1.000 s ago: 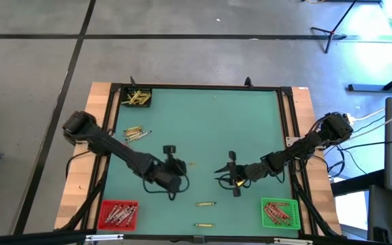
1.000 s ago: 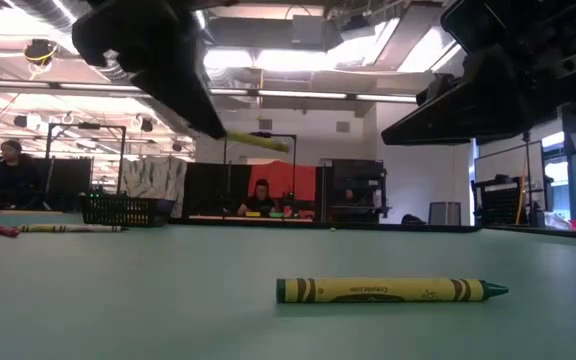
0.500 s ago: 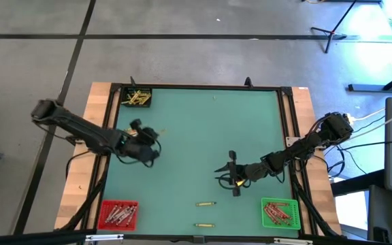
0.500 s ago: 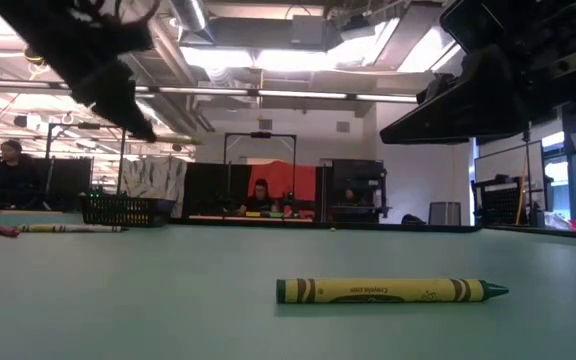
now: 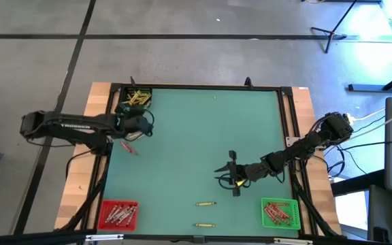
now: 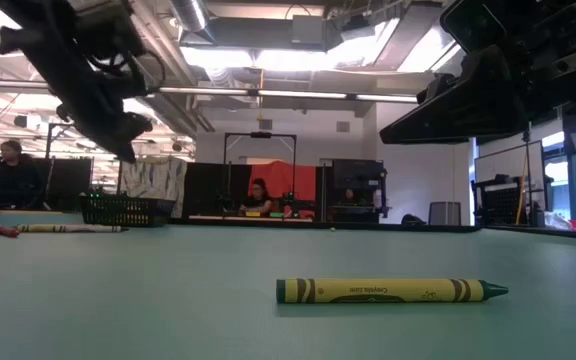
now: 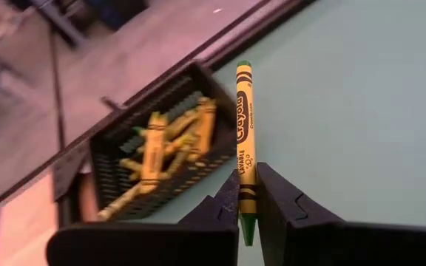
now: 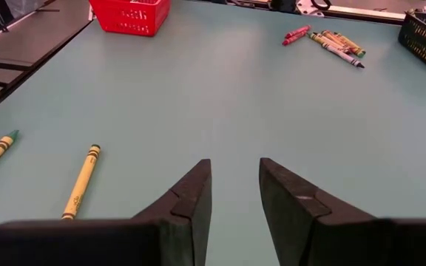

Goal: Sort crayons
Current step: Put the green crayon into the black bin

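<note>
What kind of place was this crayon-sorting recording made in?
Probably an open robotics lab or workshop: exposed ceiling ducts and strip lights, a person at a desk behind the green table, and a tripod stand on the bare concrete floor.

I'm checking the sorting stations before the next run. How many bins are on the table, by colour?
Black bin: 1
Red bin: 1
Green bin: 1
Total: 3 bins
</note>
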Action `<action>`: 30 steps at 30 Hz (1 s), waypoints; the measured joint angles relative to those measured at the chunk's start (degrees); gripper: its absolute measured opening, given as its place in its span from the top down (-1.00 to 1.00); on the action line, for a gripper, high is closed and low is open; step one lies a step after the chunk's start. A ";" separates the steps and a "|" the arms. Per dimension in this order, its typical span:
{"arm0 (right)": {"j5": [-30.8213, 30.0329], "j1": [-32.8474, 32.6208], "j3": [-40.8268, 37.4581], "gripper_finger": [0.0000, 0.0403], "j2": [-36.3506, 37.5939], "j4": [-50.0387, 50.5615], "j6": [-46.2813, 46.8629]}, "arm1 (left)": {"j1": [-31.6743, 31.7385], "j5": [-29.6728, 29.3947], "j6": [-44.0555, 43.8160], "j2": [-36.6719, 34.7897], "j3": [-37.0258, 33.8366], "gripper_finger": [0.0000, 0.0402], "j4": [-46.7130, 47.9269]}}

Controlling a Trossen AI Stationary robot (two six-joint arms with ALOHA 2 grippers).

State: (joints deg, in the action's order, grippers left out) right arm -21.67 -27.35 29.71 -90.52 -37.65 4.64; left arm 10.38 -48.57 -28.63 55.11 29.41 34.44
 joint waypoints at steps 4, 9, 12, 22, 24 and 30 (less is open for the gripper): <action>0.00 0.00 0.00 0.45 0.00 0.00 0.00 | 6.68 -0.01 4.79 0.00 0.00 0.95 -1.60; 0.00 0.00 0.00 0.45 0.00 0.00 0.00 | 13.95 1.79 10.23 0.02 0.00 0.94 -4.13; 0.00 0.00 0.00 0.45 0.00 0.00 0.00 | 18.21 6.12 14.03 0.04 0.00 0.94 -7.18; 0.01 0.00 0.00 0.45 0.00 0.02 0.00 | 30.93 16.57 18.92 2.17 0.00 0.94 -11.98; 0.01 0.00 0.00 0.45 0.00 0.02 0.00 | 32.31 16.57 18.91 2.96 0.00 0.94 -12.65; 0.02 0.00 0.00 0.45 0.00 0.02 0.00 | 35.78 16.19 18.83 4.74 0.00 0.92 -17.33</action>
State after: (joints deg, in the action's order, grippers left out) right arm -21.65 -27.35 29.71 -90.52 -37.63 4.64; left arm 46.16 -32.38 -9.80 59.85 29.41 17.11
